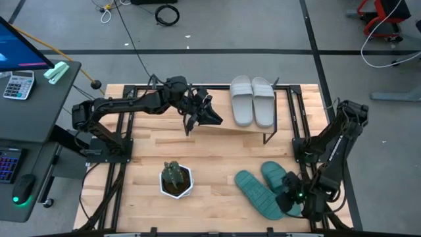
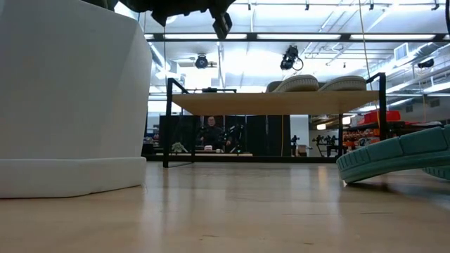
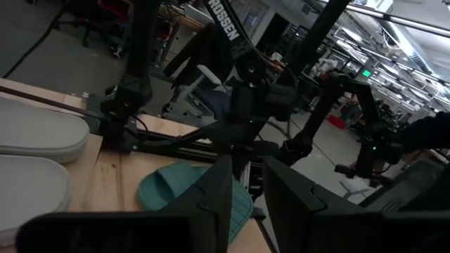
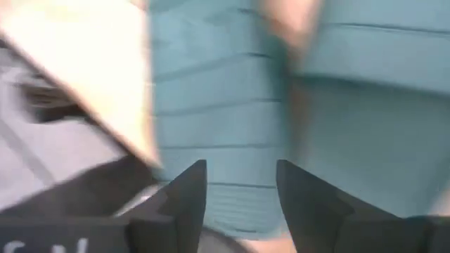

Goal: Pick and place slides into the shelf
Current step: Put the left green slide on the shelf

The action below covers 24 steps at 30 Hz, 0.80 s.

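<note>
**Operator:** I start at the left of the bench (image 1: 217,148). My left tool (image 1: 212,117) hangs in the air over the shelf (image 1: 227,126), near its left end. The fingers stand a little apart with nothing between them.

**Partner:** What sits on the shelf?

**Operator:** The grey-white pair (image 1: 252,100) lies side by side on the right part of the plank, soles down. It is just to the right of my left tool and apart from it. In the low view I see both of them on top of the plank (image 2: 274,102), at its right end.

**Partner:** And in front?

**Operator:** A potted plant (image 1: 175,179) stands near the front edge, left of centre. Right of it the teal pair (image 1: 258,193) lies on the bench, well apart from the shelf. The two sandals are angled, with their near ends close together.

**Partner:** Your right tool?

**Operator:** My right tool (image 1: 294,197) is low at the right end of the teal pair. Its wrist view shows a ribbed teal sole (image 4: 211,105) right in front of the parted fingers (image 4: 179,193). I cannot tell whether they touch or grip it.
</note>
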Available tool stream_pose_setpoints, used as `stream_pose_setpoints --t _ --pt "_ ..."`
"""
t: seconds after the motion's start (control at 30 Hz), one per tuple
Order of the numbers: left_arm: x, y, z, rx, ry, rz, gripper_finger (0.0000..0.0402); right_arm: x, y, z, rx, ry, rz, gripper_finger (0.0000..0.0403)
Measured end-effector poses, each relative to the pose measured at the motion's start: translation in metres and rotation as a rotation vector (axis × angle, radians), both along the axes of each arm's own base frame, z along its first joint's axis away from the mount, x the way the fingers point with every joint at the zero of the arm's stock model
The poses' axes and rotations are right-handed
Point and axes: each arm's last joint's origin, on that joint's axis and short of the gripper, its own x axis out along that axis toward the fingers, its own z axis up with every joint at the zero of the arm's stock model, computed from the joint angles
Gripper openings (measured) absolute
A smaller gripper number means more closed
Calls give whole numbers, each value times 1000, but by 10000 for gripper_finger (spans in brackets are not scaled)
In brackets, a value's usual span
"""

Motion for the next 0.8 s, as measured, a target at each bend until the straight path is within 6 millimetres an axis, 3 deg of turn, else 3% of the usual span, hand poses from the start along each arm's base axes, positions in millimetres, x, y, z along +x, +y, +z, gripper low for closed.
stream_pose_setpoints --t 0.17,0.47,0.8 --pt "0 0 0 -1 0 0 90 12 -2 2 0 -57 -12 231" --pt "0 0 0 -36 17 1 90 14 -13 -3 5 114 -29 335" --pt "0 0 0 -43 20 2 85 17 1 -12 64 123 -42 334"
